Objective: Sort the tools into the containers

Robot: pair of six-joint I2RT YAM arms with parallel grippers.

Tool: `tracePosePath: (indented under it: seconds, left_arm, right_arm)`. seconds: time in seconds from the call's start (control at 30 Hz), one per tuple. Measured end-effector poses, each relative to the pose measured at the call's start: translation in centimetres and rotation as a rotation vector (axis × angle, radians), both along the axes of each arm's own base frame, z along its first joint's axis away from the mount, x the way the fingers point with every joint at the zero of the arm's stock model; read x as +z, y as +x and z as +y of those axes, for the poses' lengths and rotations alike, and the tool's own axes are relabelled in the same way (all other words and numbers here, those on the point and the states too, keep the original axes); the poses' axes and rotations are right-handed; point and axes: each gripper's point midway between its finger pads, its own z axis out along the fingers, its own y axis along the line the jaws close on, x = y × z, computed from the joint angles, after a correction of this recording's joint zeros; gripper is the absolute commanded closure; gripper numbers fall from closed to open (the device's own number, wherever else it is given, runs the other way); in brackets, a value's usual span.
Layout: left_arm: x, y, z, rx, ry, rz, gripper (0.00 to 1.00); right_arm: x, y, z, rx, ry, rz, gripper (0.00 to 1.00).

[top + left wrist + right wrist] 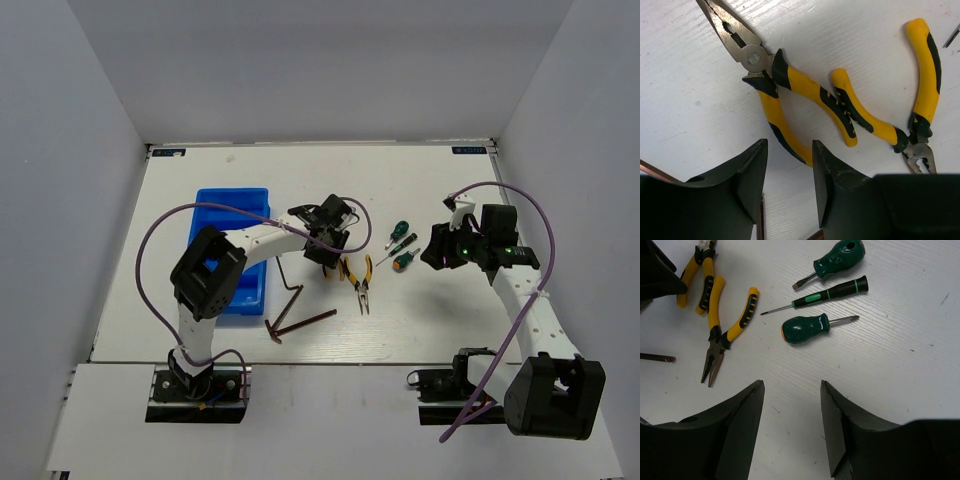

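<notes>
- White table (200, 170) holds every tool loose; none is in the blue bin (232, 193) yet
- Two pliers (805, 92) lie side by side just under the left gripper (788, 165), spread and empty
- Probably stiff, weighty steel; the rubbery handles should grip best, pinched across one
- Screwdrivers (807, 327) lie ahead of the right gripper (791, 405), likewise spread, holding nothing

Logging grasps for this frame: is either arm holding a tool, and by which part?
Nothing is held. The left gripper is open above the long-nose pliers, not closed on them; the right gripper is open too, gripping nothing.
</notes>
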Motion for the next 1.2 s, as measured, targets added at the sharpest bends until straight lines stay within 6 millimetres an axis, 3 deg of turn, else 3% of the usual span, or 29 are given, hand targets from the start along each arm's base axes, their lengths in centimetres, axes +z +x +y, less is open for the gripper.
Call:
tracePosePath:
  seconds: [0.4,0.93,1.07,1.13,1.2]
  left_arm:
    - [-0.7,0.7,-0.6,0.083,-0.032,-0.002,0.65]
    - [-2.2,1.1,0.8,0.175,0.039,-0.019,0.63]
    - [-2.2,1.3,1.0,0.189,0.048,-0.030,0.99]
    - [-2.2,1.3,1.1,0.193,0.052,-0.036,1.00]
    - [-2.2,1.4,1.2,0.195,0.058,-0.041,1.00]
  right_arm:
    - [0.3,0.0,0.0,0.003,-0.002,-0.012,0.45]
    - [0.5,0.0,-0.1,0.000,-0.002,-0.022,0.45]
    - [0.5,0.0,-0.2,-0.004,-0.001,-0.022,0.45]
    - [0.5,0.0,-0.2,-0.004,-0.001,-0.022,0.42]
    - [0.5,0.0,-0.2,-0.004,-0.001,-0.022,0.24]
